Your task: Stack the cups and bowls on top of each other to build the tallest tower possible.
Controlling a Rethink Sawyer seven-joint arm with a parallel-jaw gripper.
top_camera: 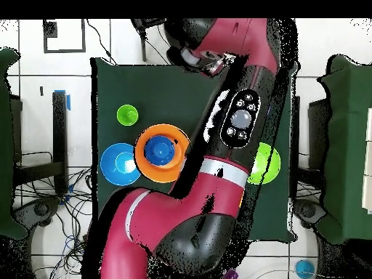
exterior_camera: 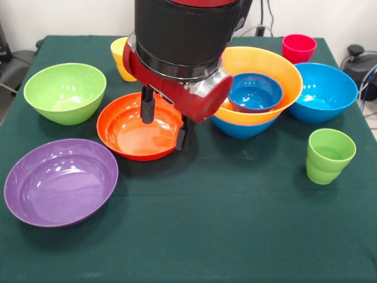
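Gripper point(exterior_camera: 164, 122) spread open high in front of glossy orange-red plastic bowl point(exterior_camera: 140, 126), nothing held, small blue bowl point(exterior_camera: 255, 92) nested in large yellow-orange bowl point(exterior_camera: 268, 71), green-clothed counter point(exterior_camera: 235, 224).

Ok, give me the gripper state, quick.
Gripper: open, holding nothing, fingers apart high in front of the orange-red bowl.

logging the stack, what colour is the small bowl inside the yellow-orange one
Blue: the small bowl, clearest in the front view.
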